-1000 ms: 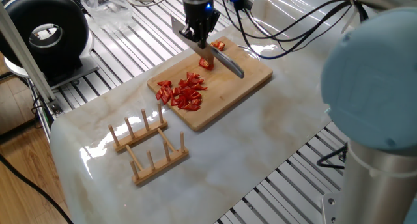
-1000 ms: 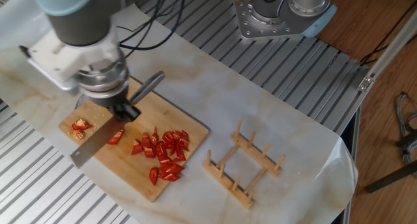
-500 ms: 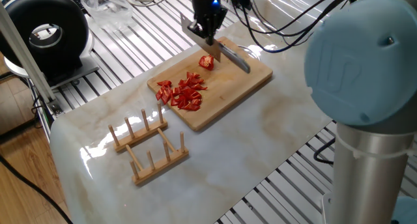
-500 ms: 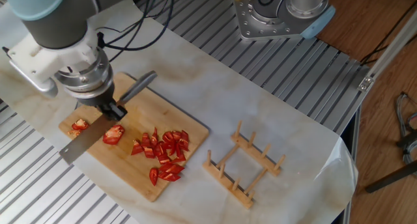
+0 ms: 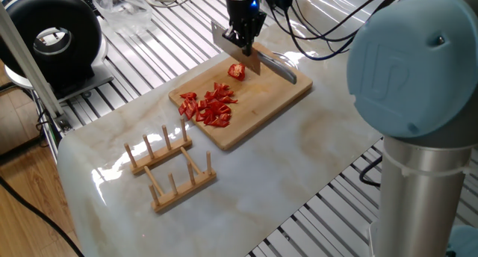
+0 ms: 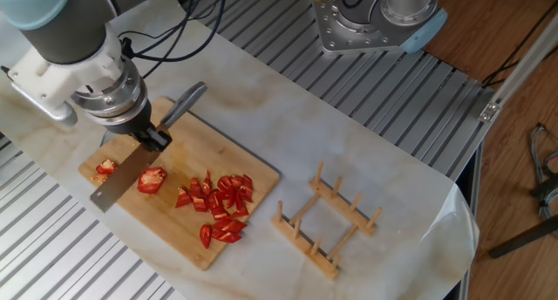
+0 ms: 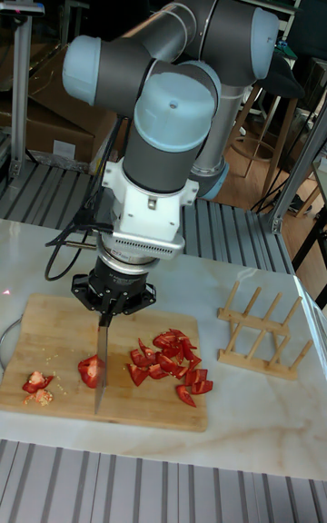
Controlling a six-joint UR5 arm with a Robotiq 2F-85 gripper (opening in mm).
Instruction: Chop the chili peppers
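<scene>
Gripping steel knife with grey handle (image 5: 258,60), tool (image 5: 243,42) closed on it above rectangular bamboo cutting board (image 5: 287,93) on marble counter (image 5: 299,156); chopped glossy red chili peppers (image 5: 211,106) heaped near board's left corner, larger chunk (image 5: 236,71) just beside blade.

Other fixed view: blade (image 6: 122,179) between stem-end scraps (image 6: 106,167) and chunk (image 6: 151,180); wooden peg rack (image 6: 327,220) well apart on counter.

Tall view: knife (image 7: 100,367) edge-down, tip held above board (image 7: 50,332).
</scene>
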